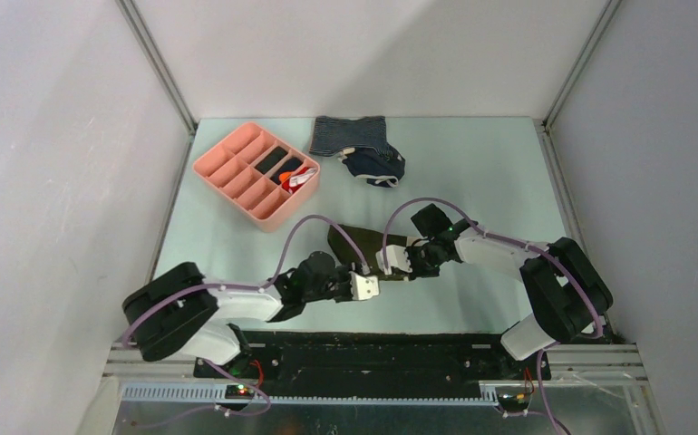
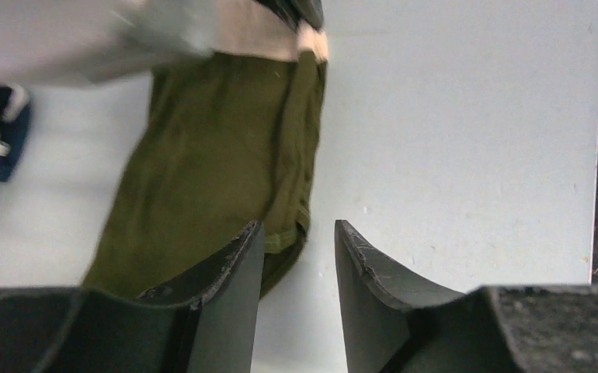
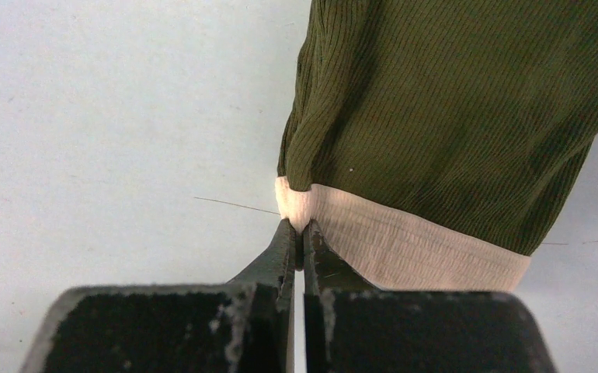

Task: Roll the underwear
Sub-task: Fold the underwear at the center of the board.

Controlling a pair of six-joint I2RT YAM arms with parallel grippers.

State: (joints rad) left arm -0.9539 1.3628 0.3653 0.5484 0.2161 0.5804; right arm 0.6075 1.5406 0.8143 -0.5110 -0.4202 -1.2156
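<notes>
Two arms are mounted at the near edge of the bench [image 1: 490,181], and both reach inward to meet near the bench centre, slightly toward the near side. One olive-green underwear [image 2: 210,155] lies there, flat on the surface, with a cream waistband [image 3: 405,241] along one end. The left gripper [image 2: 300,229] stands at the hem end of the underwear with its two fingers spread. Nothing lies between them, and the hem sits just beside one fingertip. The right gripper [image 3: 302,233] works from the opposite end. Its two fingers are pressed together and pinch one corner of the waistband, where the cloth bunches into a fold. Beyond the grippers, three further items occupy the far part of the bench. One pink tray [image 1: 237,186], divided into compartments, sits near the far-left corner. Some compartments hold small dark bundles and one holds an orange-and-white piece; an exact count cannot be told. One blue-grey striped garment [image 1: 347,134] lies at the middle of the far edge. One navy white-trimmed garment [image 1: 374,165] touches its near-right side. Garments loose on the bench: three.
</notes>
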